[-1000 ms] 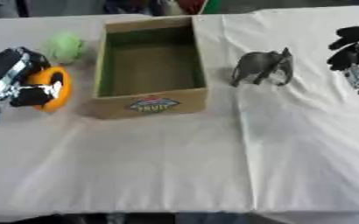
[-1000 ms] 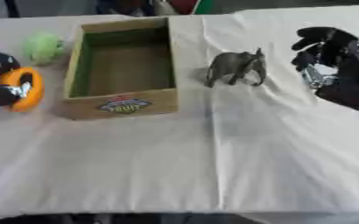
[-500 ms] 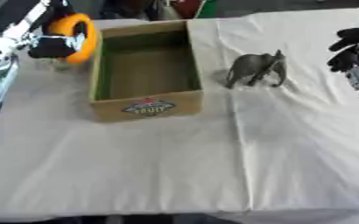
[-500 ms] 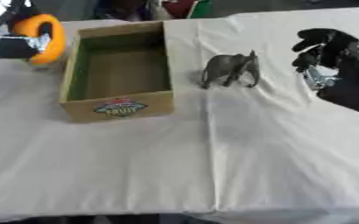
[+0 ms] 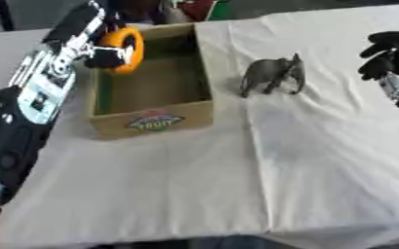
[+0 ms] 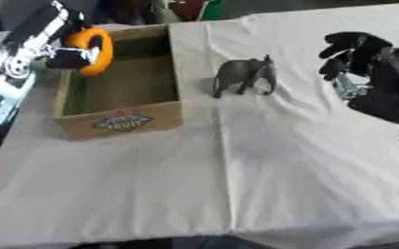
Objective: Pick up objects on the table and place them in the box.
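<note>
Holding a round orange object (image 5: 128, 48) with curled fingers, the left hand (image 5: 103, 50) sits in the upper left of the left eye view, above the left wall of the cardboard box (image 5: 156, 122). The object is held up, over the box's green inside. A grey elephant toy (image 5: 274, 75) stands on the white surface (image 5: 237, 185) just right of the box.

In the right eye view, the right hand (image 6: 362, 63) appears at the right edge, well apart from the elephant, with its black fingers bent and nothing between them.
</note>
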{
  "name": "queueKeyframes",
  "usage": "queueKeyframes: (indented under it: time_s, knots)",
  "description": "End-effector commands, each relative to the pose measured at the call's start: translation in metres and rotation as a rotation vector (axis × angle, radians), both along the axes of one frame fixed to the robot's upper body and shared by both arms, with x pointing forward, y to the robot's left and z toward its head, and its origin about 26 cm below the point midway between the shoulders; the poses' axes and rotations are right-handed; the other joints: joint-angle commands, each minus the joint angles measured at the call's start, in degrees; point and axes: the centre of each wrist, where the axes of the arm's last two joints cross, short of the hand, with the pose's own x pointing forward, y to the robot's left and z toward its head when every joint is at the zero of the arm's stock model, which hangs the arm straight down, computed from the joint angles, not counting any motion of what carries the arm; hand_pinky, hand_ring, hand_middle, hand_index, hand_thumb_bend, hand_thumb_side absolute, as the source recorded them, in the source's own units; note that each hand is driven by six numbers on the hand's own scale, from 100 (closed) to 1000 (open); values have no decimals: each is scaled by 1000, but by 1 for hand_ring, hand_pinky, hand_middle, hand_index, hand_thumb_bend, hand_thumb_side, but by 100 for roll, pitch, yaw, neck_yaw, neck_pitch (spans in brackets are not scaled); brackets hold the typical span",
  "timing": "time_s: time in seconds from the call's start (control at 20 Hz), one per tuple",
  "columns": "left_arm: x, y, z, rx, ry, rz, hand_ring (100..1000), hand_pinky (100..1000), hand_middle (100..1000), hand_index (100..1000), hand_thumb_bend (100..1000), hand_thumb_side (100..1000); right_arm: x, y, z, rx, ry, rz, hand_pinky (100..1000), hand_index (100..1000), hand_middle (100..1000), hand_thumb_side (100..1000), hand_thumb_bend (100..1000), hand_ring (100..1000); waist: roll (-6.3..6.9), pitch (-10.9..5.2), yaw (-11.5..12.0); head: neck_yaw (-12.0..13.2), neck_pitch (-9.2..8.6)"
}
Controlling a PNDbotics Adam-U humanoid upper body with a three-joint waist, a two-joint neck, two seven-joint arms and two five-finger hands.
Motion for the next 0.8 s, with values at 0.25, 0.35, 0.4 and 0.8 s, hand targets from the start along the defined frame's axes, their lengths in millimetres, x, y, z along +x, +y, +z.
queueKeyframes:
  time_s: [0.25, 0.35, 0.4, 0.8]
  knots:
    - [5, -6, -8, -76, -29, -10, 662, 639, 657, 788, 190, 150, 1, -1, 7, -7, -19, 3, 577, 834, 646, 369, 100, 608, -22, -63, 48, 30, 28]
    - [1, -3, -3, -106, -51, -26, 708, 667, 700, 806, 318, 234, 1, -2, 7, -6, -18, -2, 577, 833, 646, 370, 100, 607, -25, -61, 88, 3, 28]
    - [-1, -1, 2, -122, -68, -37, 709, 668, 701, 807, 327, 240, 1, -3, 7, -4, -17, -4, 577, 833, 646, 370, 100, 607, -26, -61, 108, -4, 28]
    - [-51, 32, 61, -249, -239, -105, 662, 647, 665, 801, 360, 266, -1, -6, 4, -4, -12, -21, 577, 832, 645, 372, 100, 607, -32, -71, 310, -85, 28]
